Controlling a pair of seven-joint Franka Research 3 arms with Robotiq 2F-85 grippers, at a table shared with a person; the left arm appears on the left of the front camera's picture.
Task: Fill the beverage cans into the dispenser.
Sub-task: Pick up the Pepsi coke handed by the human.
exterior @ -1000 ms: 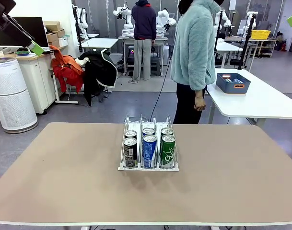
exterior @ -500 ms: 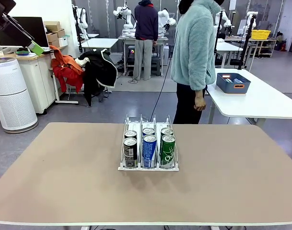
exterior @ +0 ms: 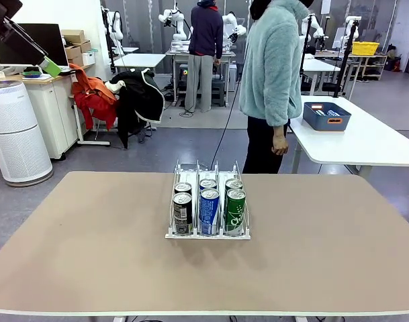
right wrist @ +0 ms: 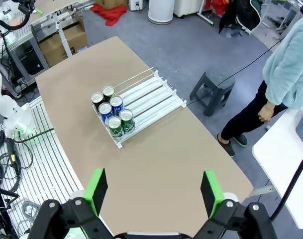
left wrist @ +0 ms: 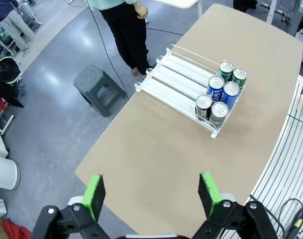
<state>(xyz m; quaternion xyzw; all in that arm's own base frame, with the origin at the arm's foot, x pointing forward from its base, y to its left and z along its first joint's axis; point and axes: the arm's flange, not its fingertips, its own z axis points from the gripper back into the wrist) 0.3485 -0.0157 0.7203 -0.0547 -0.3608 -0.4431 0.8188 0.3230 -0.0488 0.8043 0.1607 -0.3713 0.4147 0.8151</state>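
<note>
- My left gripper hangs spread wide, high above the table, with the rack well ahead of it.
- My right gripper is spread too, and just as far off.
- I count six cans, I think, at the rack's front lip.

Cans at dispenser front; free rear lanes, open table all around

One small white three-lane wire rack holds six slim silver-topped metal drink cans: two dark grey-black cans, two blue cans with white lettering and two green cans. There is one tan rectangular table, one grey plastic stool, and two people: one person in a pale fleece jacket and one person in a dark hooded top.
</note>
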